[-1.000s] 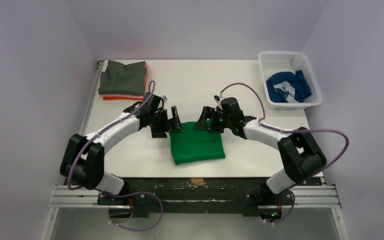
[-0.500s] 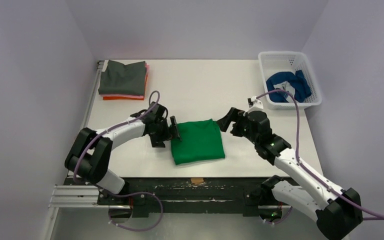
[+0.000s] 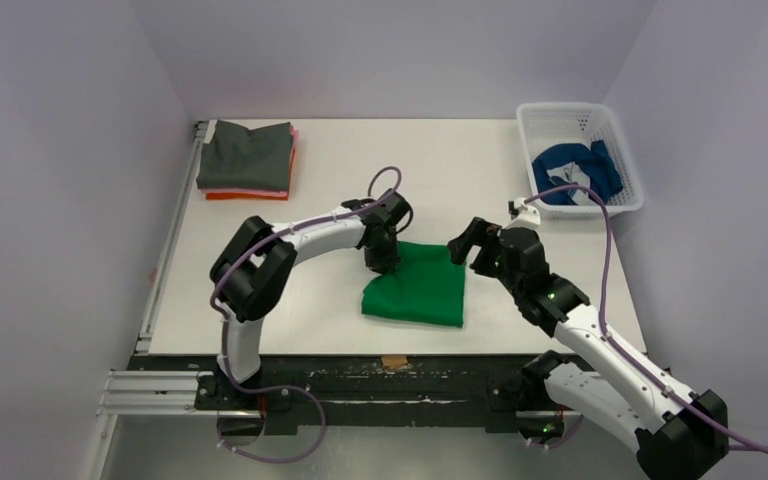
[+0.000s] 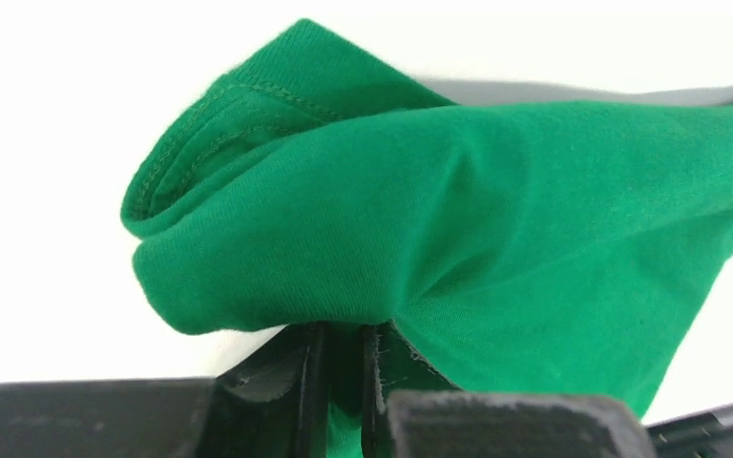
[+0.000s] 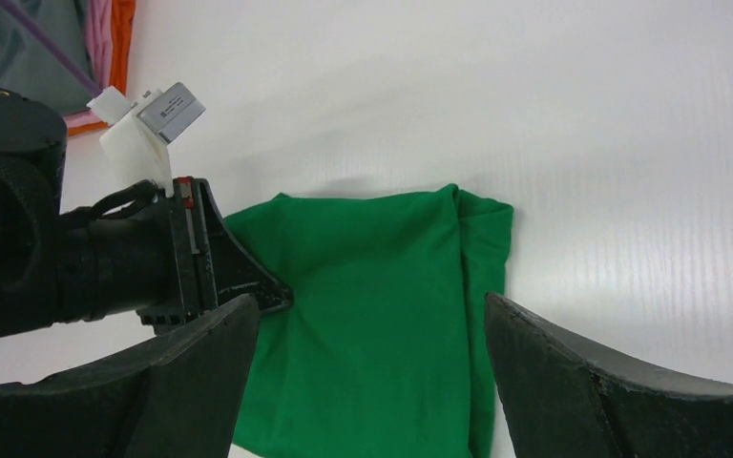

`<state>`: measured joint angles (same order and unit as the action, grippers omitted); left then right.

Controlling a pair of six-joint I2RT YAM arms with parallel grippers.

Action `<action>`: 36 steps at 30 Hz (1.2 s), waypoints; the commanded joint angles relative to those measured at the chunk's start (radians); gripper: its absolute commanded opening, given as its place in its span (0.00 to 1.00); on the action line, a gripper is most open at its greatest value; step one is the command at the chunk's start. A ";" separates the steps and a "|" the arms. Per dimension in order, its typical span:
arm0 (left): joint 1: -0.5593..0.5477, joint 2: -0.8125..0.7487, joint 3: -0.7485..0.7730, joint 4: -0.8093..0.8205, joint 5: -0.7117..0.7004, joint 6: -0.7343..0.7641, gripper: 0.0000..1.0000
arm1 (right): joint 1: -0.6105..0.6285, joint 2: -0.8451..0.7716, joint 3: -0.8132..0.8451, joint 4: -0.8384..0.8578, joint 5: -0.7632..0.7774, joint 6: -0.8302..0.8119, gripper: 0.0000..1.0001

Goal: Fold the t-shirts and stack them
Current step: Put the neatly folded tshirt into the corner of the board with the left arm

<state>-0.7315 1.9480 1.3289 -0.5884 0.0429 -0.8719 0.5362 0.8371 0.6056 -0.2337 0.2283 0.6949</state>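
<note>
The left claw [image 3: 381, 260] pinches the green shirt [image 3: 422, 290] by its edge, likely to carry it off; the right claw [image 3: 463, 244] hangs open alongside.

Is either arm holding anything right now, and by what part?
The left tool pinches the folded bright green cloth t-shirt by its left edge; the right tool is open, holding nothing.

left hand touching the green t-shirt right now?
Touching. The left wrist view shows the left hand shut on a fold of the green t-shirt, with cloth pinched between its jaws.
</note>
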 commanded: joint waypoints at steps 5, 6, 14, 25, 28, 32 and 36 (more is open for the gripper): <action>-0.041 0.075 0.269 -0.332 -0.582 0.232 0.00 | -0.001 -0.006 -0.008 -0.001 0.083 -0.030 0.86; -0.035 0.081 0.304 -0.329 -0.631 0.308 0.00 | -0.002 -0.005 -0.008 0.001 0.087 -0.034 0.86; 0.122 0.086 0.448 -0.170 -0.748 0.758 0.00 | -0.002 0.060 0.015 0.001 0.114 -0.073 0.86; 0.370 0.113 0.655 -0.055 -0.709 1.154 0.00 | -0.001 0.120 0.025 0.010 0.210 -0.104 0.87; 0.423 0.121 0.736 -0.077 -0.680 1.204 0.00 | -0.002 0.137 0.032 0.010 0.228 -0.111 0.87; 0.470 0.113 0.837 -0.135 -0.632 1.223 0.00 | -0.001 0.155 0.033 0.012 0.239 -0.117 0.87; 0.496 0.093 0.886 -0.134 -0.588 1.232 0.00 | -0.002 0.174 0.037 0.016 0.239 -0.118 0.87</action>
<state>-0.2481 2.0811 2.1326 -0.7235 -0.5987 0.3096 0.5362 1.0008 0.6022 -0.2329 0.4286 0.5907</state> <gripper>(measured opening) 0.099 0.864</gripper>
